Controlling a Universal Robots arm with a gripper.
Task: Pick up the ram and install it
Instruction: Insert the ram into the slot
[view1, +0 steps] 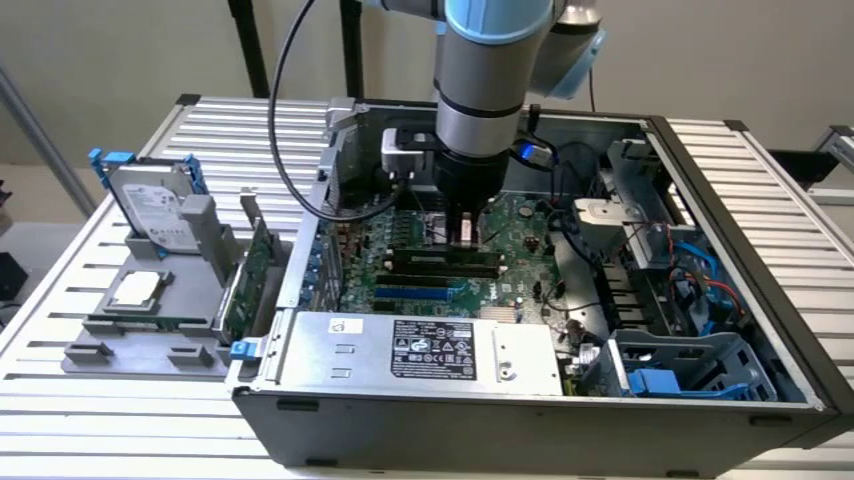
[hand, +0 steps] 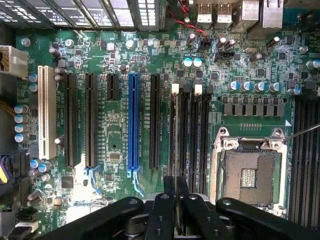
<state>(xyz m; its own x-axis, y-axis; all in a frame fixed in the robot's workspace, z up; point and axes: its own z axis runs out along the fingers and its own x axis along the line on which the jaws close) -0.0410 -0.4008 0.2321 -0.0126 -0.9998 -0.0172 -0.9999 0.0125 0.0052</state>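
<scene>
Black gripper fingers (hand: 176, 210) pinch the ram (hand: 176, 197), a slim green stick seen edge-on, held upright so its edge can meet the long black memory slots (hand: 189, 130) just below it. Around them spreads the green motherboard (hand: 120, 150), flat in the open grey computer case (view1: 747, 200), giving the arm straight-down access.

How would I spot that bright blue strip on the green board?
Inside the open computer case, find the green motherboard beneath the robot arm. In its row of long parallel slots, the blue slot is the single blue one; its neighbours are black or white.
</scene>
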